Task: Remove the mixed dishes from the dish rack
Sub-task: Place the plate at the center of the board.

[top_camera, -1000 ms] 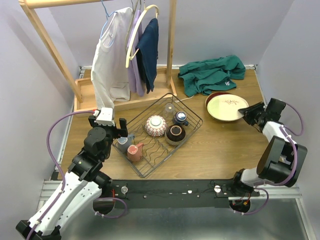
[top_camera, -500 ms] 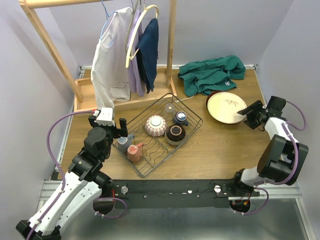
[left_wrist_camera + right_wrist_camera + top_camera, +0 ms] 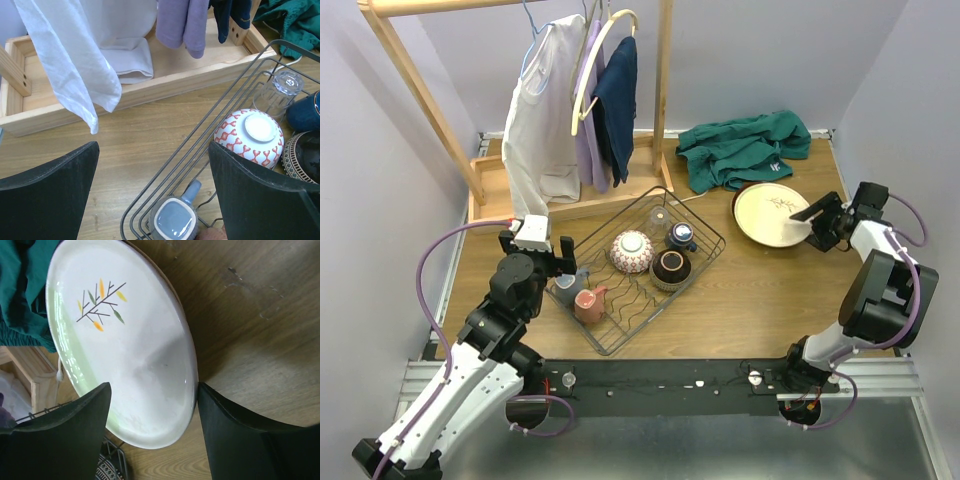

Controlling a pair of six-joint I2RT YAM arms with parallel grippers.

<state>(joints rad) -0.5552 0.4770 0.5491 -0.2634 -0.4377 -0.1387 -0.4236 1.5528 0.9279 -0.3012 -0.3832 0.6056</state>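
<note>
The black wire dish rack point(image 3: 620, 330) holds a red-and-white patterned bowl point(image 3: 632, 250), a dark bowl point(image 3: 671, 267), a dark blue cup point(image 3: 681, 237), a clear glass point(image 3: 659, 218), a grey cup point(image 3: 568, 288) and a red cup point(image 3: 589, 304). My left gripper point(image 3: 545, 262) is open and empty above the rack's left corner. In the left wrist view the grey cup point(image 3: 174, 224) lies between its fingers, with the patterned bowl point(image 3: 250, 136) to the right. A cream plate point(image 3: 772, 213) lies on the table over a darker plate. My right gripper point(image 3: 807, 222) is open with the cream plate's near edge point(image 3: 150, 405) between its fingers.
A wooden clothes rack point(image 3: 420, 90) with hanging garments stands behind the dish rack, and its tray base point(image 3: 60, 100) is close to my left gripper. A green cloth point(image 3: 740, 148) lies behind the plates. Grey walls close in both sides.
My right wrist has turned a little at the cream plate's edge. The left arm and the dishes in the rack have not moved.
</note>
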